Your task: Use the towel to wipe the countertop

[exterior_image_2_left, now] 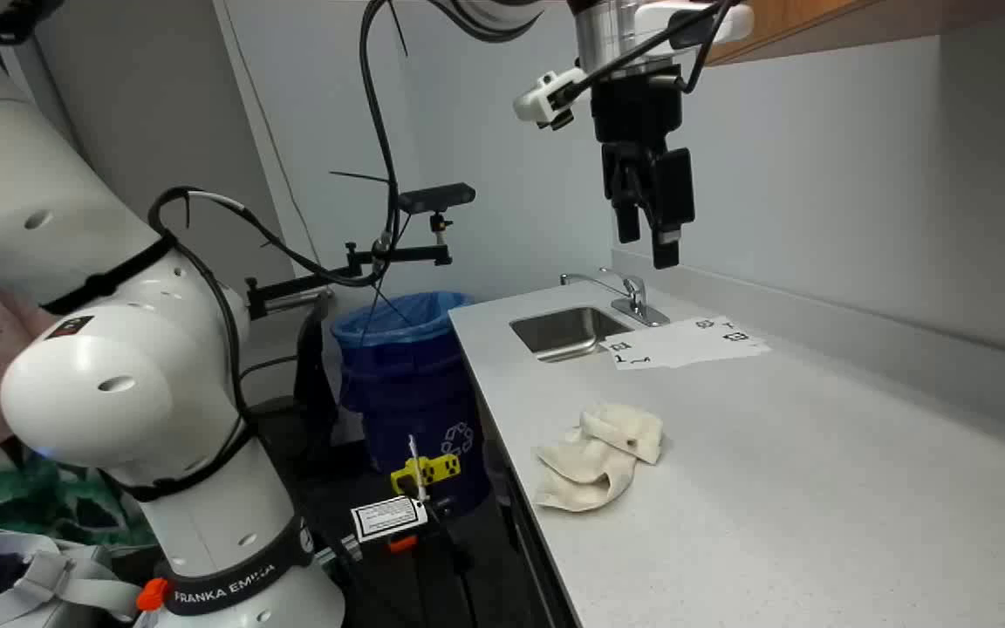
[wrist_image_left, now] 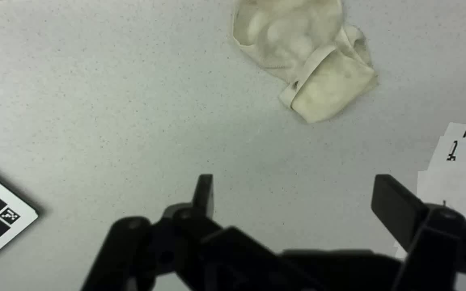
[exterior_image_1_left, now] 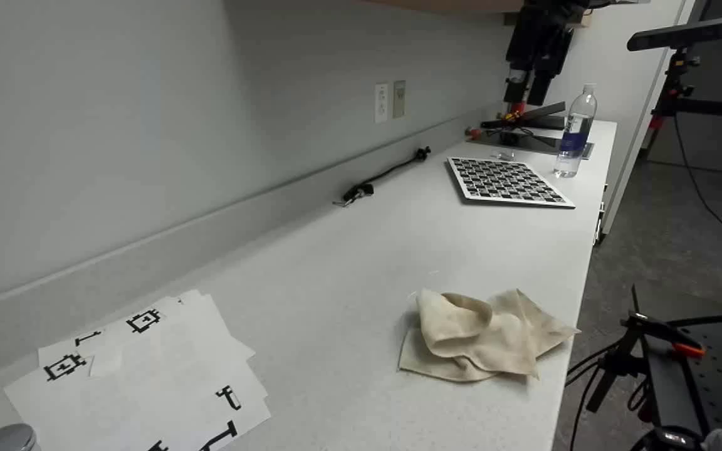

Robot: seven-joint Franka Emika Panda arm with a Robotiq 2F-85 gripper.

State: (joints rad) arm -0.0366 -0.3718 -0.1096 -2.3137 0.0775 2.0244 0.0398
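Note:
The towel [exterior_image_1_left: 480, 338], a crumpled beige cloth, lies in loose folds near the front edge of the countertop [exterior_image_1_left: 336, 282]. Its pale folds [exterior_image_2_left: 603, 453] also show in an exterior view, and the wrist view has the towel [wrist_image_left: 330, 87] at the top, cut off by the frame edge. My gripper [exterior_image_2_left: 647, 244] hangs well above the countertop, fingers pointing down. In the wrist view the gripper [wrist_image_left: 293, 180] stands wide open, with only bare countertop [wrist_image_left: 115, 101] visible between its fingers. The towel is off to one side of the jaws, untouched.
White sheets with black marks [exterior_image_1_left: 148, 376] lie by the wall, near a sink [exterior_image_2_left: 568, 336] and faucet [exterior_image_2_left: 636, 301]. A checkered board [exterior_image_1_left: 511, 181], a water bottle [exterior_image_1_left: 577, 131] and a black cable [exterior_image_1_left: 392, 169] are farther along. A wooden cabinet [exterior_image_2_left: 790, 30] overhangs the countertop.

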